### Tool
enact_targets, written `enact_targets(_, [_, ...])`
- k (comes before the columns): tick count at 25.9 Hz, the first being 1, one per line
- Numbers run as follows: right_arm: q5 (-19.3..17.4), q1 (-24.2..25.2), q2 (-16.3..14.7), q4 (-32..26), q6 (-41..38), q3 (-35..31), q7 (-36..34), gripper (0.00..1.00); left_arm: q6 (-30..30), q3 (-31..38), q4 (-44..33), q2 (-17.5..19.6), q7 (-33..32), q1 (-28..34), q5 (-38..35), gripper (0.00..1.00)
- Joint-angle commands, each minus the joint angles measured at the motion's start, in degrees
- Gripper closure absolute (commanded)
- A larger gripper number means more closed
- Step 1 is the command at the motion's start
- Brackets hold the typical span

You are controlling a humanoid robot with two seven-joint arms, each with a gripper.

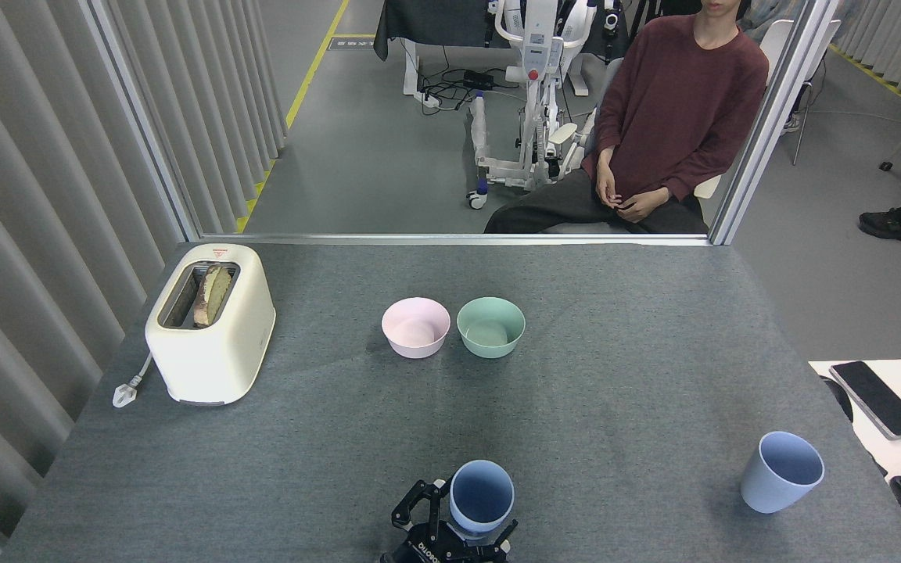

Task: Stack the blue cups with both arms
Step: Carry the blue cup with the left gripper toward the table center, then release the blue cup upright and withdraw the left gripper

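At bottom centre of the frame, left hand (457, 539) was clamped on one blue cup (482, 496), upright. Second cup (782, 471) stood at lower right of the surface (615, 391). Cups looked light, stiff, smooth; grip low on the wall. Right hand unseen.

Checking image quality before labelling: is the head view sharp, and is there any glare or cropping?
Head view: evenly lit, sharp on the held blue cup, with soft shadows on the table; no glare; the left gripper is cropped by the bottom edge; the second blue cup is clear.

Unreadable white lettering on hand (450, 539).
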Motion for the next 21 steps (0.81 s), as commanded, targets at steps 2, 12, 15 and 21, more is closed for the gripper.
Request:
enact_targets(2, [0.0, 0.0, 0.0, 0.0, 0.0, -0.1, 0.0, 0.00, -0.1, -0.1, 0.2, -0.1, 0.4, -0.1, 0.1, 0.00])
enact_targets(12, [0.0, 0.0, 0.0, -0.1, 0.0, -0.1, 0.0, 0.00, 0.4, 0.9, -0.1, 1.3, 2.0, 1.3, 0.7, 0.00])
enact_targets(15, [0.0, -0.1, 0.0, -0.1, 0.0, -0.1, 0.0, 0.00, 0.4, 2.1, -1.4, 2.0, 2.0, 2.5, 0.8, 0.00])
enact_targets(21, [0.0, -0.1, 0.1, -0.1, 0.0, -0.2, -0.2, 0.00, 0.4, 4.1, -3.0, 3.5, 2.6, 4.7, 0.8, 0.00])
